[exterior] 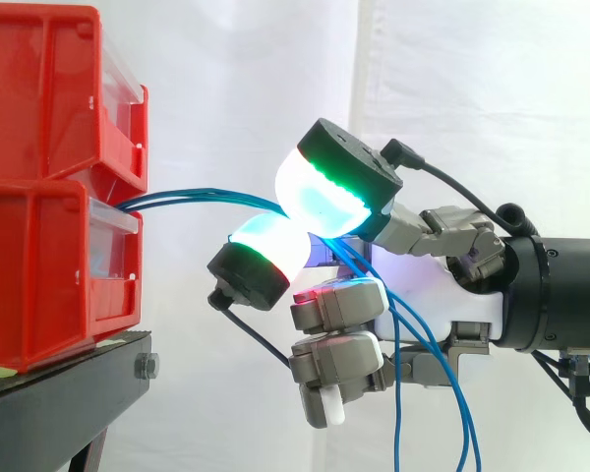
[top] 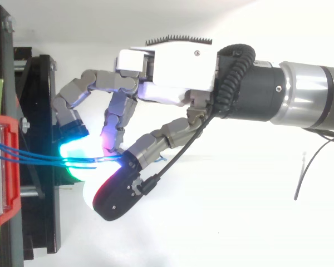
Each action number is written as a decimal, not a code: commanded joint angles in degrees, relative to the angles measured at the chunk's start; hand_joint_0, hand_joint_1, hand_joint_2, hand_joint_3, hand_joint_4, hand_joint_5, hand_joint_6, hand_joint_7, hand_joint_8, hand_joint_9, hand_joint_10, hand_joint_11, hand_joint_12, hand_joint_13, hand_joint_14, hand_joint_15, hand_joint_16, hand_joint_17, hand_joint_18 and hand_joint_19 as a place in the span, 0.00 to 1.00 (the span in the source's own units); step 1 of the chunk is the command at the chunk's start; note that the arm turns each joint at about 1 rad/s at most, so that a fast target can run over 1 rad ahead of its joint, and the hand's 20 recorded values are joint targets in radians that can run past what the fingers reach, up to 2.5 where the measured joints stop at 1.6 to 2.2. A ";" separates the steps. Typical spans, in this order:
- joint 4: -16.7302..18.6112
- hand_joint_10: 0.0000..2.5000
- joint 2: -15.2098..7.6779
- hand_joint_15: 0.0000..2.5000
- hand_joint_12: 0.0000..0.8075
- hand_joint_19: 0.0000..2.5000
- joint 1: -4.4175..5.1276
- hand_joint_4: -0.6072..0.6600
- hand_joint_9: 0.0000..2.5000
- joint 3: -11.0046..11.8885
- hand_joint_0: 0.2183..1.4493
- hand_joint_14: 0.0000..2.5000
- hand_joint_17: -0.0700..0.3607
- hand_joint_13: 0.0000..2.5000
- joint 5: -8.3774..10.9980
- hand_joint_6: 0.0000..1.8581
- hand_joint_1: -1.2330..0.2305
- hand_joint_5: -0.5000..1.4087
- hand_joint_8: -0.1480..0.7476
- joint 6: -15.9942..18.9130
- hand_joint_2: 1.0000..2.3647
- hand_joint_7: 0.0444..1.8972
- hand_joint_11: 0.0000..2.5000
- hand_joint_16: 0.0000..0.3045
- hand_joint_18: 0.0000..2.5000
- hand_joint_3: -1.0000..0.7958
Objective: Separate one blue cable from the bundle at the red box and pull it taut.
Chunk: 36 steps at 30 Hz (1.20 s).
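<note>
Blue cables [exterior: 197, 197] run as a thin bundle from the drawer front of the red bins [exterior: 39, 197] rightward to my hand [exterior: 428, 295]. They pass between two glowing cyan-green fingertips [exterior: 324, 192], which are curled together and pinch them about a hand's width from the box. Past the pinch the cables drop down in front of the palm as loose strands [exterior: 401, 413]. From above, the cables [top: 33, 157] look nearly straight between the red box [top: 0, 172] and the hand [top: 178, 72]. I cannot tell how many strands sit inside the pinch.
The red bins stand on a black stand [exterior: 69, 383] at the left, its edge close under the fingers [top: 42, 111]. A white curtain hangs behind. The arm [top: 300, 100] enters from the right.
</note>
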 commanded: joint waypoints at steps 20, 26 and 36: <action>-0.04 0.01 0.00 0.50 0.46 0.38 -0.02 0.52 0.48 -0.01 0.26 0.01 0.44 0.42 -0.12 0.41 0.37 0.19 0.47 -0.03 0.00 0.61 0.54 0.17 0.33 0.28; -0.04 0.01 0.00 0.50 0.44 0.38 -0.02 0.50 0.47 -0.01 0.34 0.01 0.43 0.41 -0.12 0.41 0.32 0.19 0.46 0.06 0.00 0.64 0.54 0.17 0.31 0.28; -0.04 0.01 0.00 0.48 0.44 0.35 0.07 0.45 0.44 0.07 0.42 0.01 0.43 0.40 0.05 0.45 0.24 0.17 0.45 -0.03 0.00 0.67 0.52 0.17 0.31 0.31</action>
